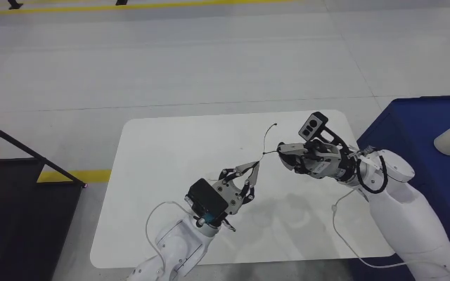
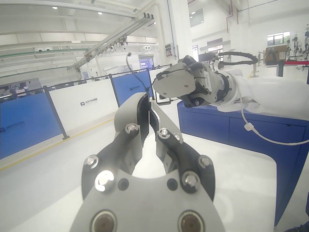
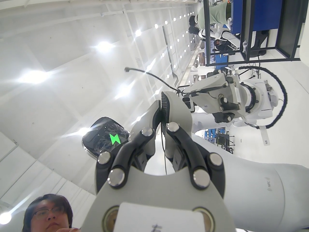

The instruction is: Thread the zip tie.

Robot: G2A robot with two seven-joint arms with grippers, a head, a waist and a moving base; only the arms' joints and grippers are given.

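the left gripper (image 1: pixel 258 164) has its two fingers pressed tight together, with only a thin crack between them. the thin black zip tie (image 1: pixel 266 139) is pinched right at the tips of those fingers. from the left wrist view, the zip tie (image 2: pixel 135 74) comes out past the fingertips and bends up and away, and its free end has a small dark knob on it. that end touches nothing. the right gripper (image 1: pixel 280 149) has its fingers squeezed together too, and they also hold the zip tie. in the right wrist view a thin black strand of the zip tie (image 3: pixel 154 76) runs back between the right gripper's (image 3: pixel 161 103) fingers toward the wrist, and the rest goes out past the fingertips in a long curve to the knob end. the two grippers point at each other, tip near tip, so the right gripper (image 2: pixel 155 84) sits just past the left fingertips, and the left gripper (image 3: pixel 180 92) sits just past the right fingertips. the short bit of zip tie between the two sets of fingertips is too thin to tell if it is straight or looped. the white table (image 1: pixel 162 183) lies under both sets of fingers, and the zip tie is held up off it.
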